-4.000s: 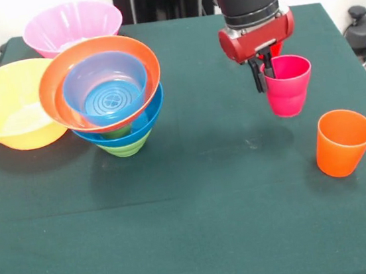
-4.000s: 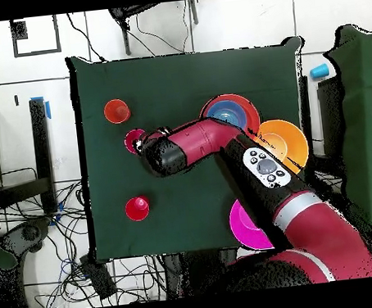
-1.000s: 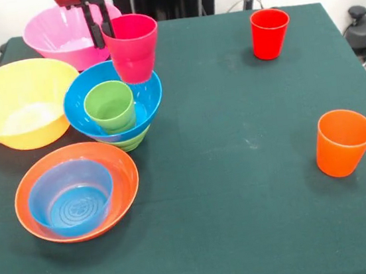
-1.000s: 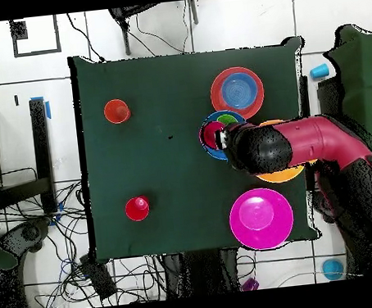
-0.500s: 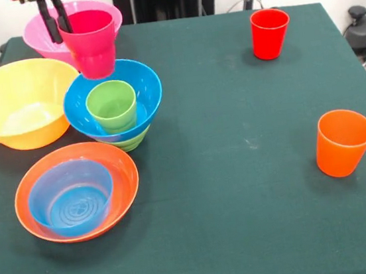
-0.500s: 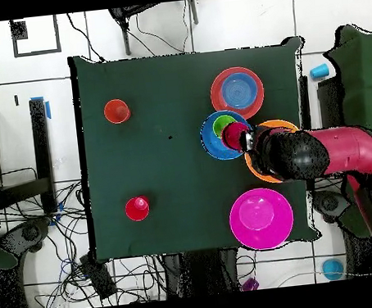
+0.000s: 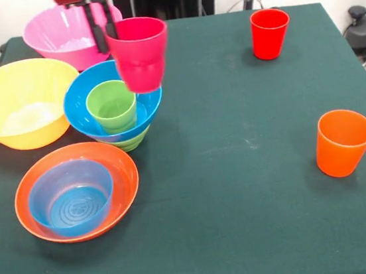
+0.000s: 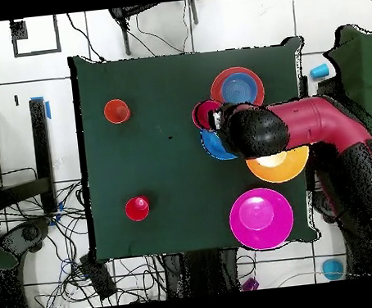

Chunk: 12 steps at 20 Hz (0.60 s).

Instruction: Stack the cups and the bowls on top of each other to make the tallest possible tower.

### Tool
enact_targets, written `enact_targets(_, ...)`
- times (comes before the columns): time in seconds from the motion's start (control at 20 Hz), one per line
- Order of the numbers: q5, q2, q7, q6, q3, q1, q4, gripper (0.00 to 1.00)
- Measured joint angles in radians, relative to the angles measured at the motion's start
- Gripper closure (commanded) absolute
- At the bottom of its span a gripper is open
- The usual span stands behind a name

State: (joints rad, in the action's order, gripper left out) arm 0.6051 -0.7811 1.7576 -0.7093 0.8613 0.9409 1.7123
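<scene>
My gripper [image 7: 107,42] is shut on the left rim of the magenta-pink cup [image 7: 138,54], which hangs in the air over the right rim of the wide blue bowl [image 7: 79,116]. That bowl rests on the small green bowl [image 7: 129,142] and holds the light green cup [image 7: 111,106]. In the overhead view the arm covers most of this pile; the magenta-pink cup [image 8: 206,115] shows beside the gripper [image 8: 216,120]. The red cup [image 7: 270,32] and the orange cup [image 7: 344,142] stand apart on the right.
A shallow orange-red bowl [image 7: 124,177] with the small translucent blue bowl [image 7: 70,201] inside sits at the front left. The big yellow-orange bowl [image 7: 18,104] is at the left and the big pink bowl [image 7: 67,37] behind it. Green cloth covers the table [image 7: 247,223].
Over the last half second the gripper carried the magenta-pink cup to the right in the front view, from the blue bowl's left rim to its right rim. Nothing else moved.
</scene>
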Motion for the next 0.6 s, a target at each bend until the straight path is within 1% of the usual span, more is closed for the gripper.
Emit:
enact_targets(0.25,-0.007,-0.001,0.000,0.000,0.011,-0.004,-0.009,1.00)
enact_targets(0.6,-0.006,0.015,0.000,0.000,0.010,0.041,-0.020,1.00)
